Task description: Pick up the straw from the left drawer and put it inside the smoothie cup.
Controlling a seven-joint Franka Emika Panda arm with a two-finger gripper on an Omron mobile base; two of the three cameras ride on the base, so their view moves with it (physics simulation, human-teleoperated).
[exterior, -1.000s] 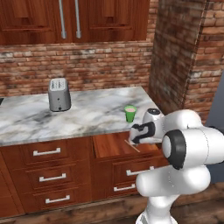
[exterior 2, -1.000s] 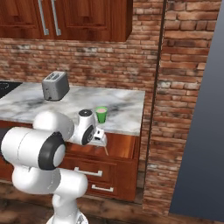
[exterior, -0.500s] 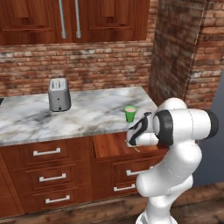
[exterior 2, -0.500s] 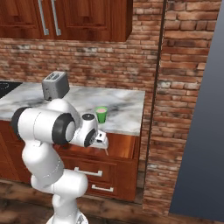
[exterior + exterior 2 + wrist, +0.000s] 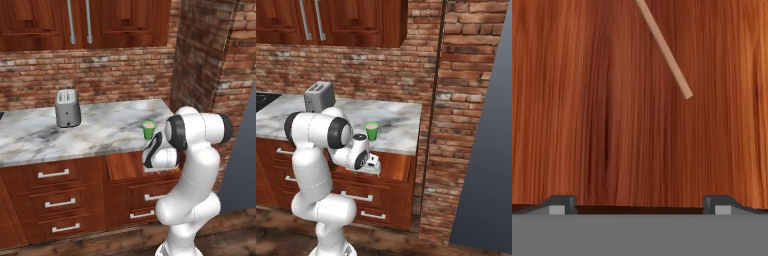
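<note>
Our fingers (image 5: 640, 202) are spread wide over the open drawer (image 5: 587, 110). The straw (image 5: 664, 49) lies off-center, so we could close on bare wood.

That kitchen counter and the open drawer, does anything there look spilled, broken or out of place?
Nothing stands out. The small green cup stands upright on the marble counter, the grey toaster too. The thin tan straw lies slanted on the reddish-brown wooden drawer floor, whole, ahead of the open pincer.
</note>
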